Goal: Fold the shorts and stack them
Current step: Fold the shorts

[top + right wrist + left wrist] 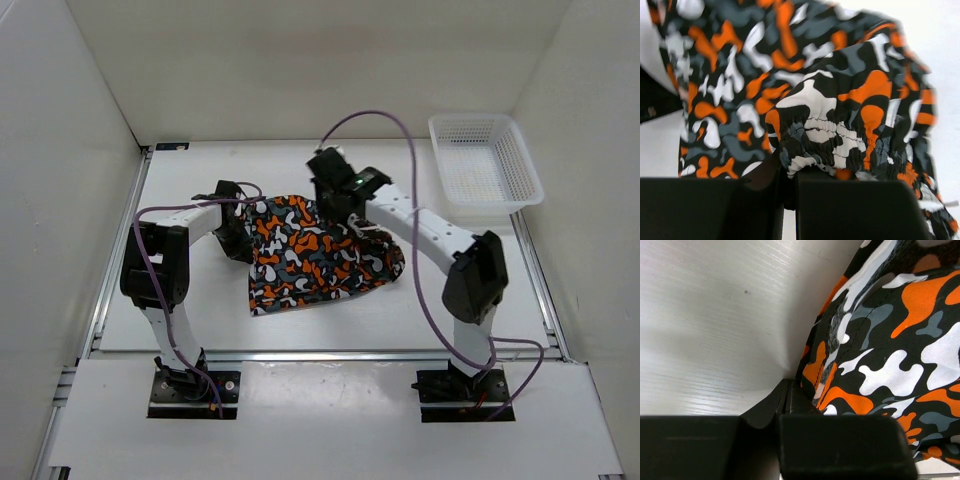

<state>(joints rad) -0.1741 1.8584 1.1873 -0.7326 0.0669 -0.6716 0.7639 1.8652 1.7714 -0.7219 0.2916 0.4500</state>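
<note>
The shorts (318, 255), with an orange, black, grey and white camouflage print, lie in the middle of the table, partly lifted between both arms. My left gripper (240, 238) is shut on the shorts' left edge; in the left wrist view the fabric (890, 355) runs out from between the closed black fingers (790, 400) just above the table. My right gripper (340, 200) is shut on the gathered elastic waistband (835, 135) at the far right part of the shorts and holds it raised, with the cloth hanging below it.
A white plastic mesh basket (485, 160) stands at the back right of the table. White walls enclose the table on the left, back and right. A purple cable (385, 120) arcs above the right arm.
</note>
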